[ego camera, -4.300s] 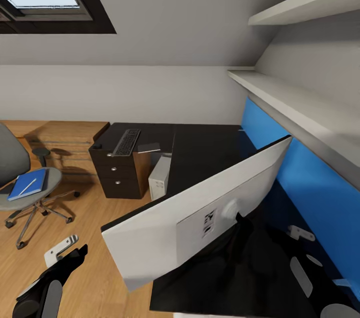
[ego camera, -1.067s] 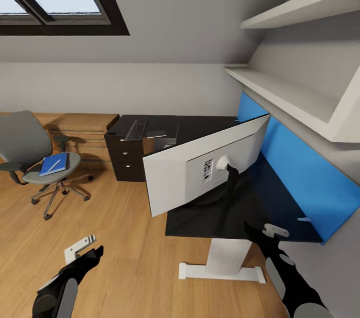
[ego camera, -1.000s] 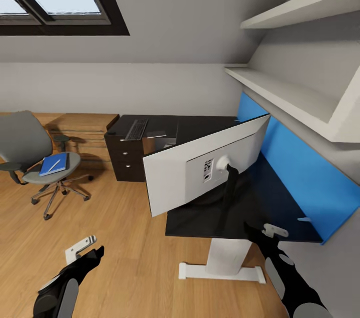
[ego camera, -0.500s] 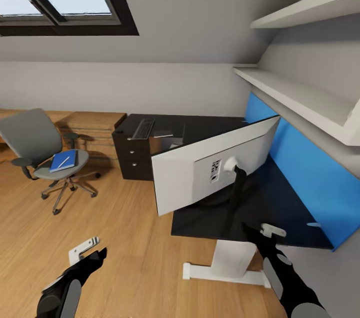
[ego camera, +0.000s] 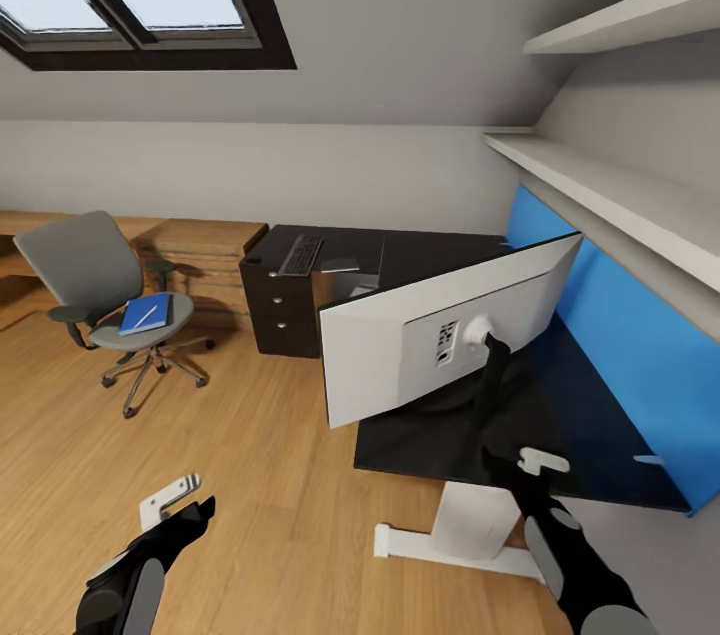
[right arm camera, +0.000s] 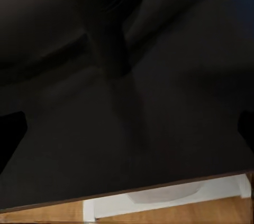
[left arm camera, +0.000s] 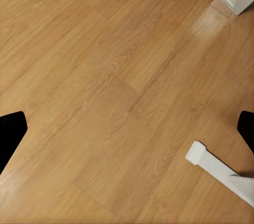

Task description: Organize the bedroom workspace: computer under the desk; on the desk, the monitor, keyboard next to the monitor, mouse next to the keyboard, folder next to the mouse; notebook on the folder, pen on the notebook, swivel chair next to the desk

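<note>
The matte black desk [ego camera: 430, 260] carries 1 flat monitor [ego camera: 440, 340], its smooth light grey back facing the camera on a slim black stand. At the desk's far end lies 1 slim dark keyboard [ego camera: 301, 255], above 3 drawers with round silver knobs. Well apart on the wood-grain floor [ego camera: 240, 435] stands 1 padded grey swivel chair [ego camera: 110, 295], with 1 bright blue folder [ego camera: 146, 313] and a thin white pen [ego camera: 149, 316] on its seat. The left gripper [ego camera: 180, 507] hangs over the floor, jaws spread. The right gripper [ego camera: 530, 467] hovers at the desk's near edge, jaws spread.
</note>
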